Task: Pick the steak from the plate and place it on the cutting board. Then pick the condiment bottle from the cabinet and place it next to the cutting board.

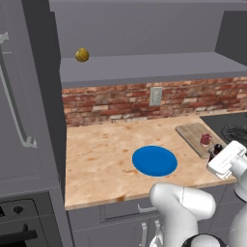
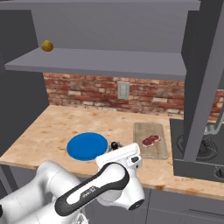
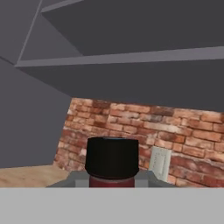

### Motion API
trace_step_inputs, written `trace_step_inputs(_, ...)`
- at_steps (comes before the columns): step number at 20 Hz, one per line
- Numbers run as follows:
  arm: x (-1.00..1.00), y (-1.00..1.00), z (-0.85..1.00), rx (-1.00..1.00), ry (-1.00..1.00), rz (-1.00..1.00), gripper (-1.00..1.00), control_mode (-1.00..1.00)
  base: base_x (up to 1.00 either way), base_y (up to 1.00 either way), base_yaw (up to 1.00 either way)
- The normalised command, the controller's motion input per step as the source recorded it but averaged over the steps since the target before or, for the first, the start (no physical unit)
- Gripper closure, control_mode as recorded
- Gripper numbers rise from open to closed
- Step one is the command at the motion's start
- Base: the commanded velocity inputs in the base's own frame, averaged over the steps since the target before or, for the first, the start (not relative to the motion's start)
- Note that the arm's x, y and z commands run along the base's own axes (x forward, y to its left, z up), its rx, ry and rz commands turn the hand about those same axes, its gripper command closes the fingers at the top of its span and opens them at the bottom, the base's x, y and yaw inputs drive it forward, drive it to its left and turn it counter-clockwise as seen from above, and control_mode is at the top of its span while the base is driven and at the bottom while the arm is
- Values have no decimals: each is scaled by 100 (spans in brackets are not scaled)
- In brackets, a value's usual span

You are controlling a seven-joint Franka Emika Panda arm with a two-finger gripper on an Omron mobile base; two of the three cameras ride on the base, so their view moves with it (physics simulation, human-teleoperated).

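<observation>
showing a black cap, the condiment bottle [image 3: 112,164] (dark red body) sits between the jaws.

The steak [image 2: 151,140], a small red-pink slab marbled with white fat, lies flat on the cutting board [image 2: 162,151], a light brown wooden rectangle with rounded corners resting on the counter just right of the plate [image 2: 87,146], which is flat, round, bright blue and bare. The condiment bottle [image 3: 112,162], dark brown-red with a wide black cap, stands upright low over the counter between plate and board, close to the board's near edge. Above, the plain grey open-fronted cabinet [image 2: 96,61] shows its wide grey shelf.
</observation>
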Motion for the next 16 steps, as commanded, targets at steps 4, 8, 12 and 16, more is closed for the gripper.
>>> trace_step_inputs(4, 13, -3, -34, -3, 0, 0, 100, -100, 0, 0, 0)
trace_step_inputs(8, 14, -1, -42, -2, 0, 0, 100, -100, 0, 0, 0)
trace_step_inputs(12, 16, -2, -37, -1, 0, 0, 100, -100, 0, 0, 0)
trace_step_inputs(16, 21, -4, -25, 0, 0, 0, 100, -100, 0, 0, 0)
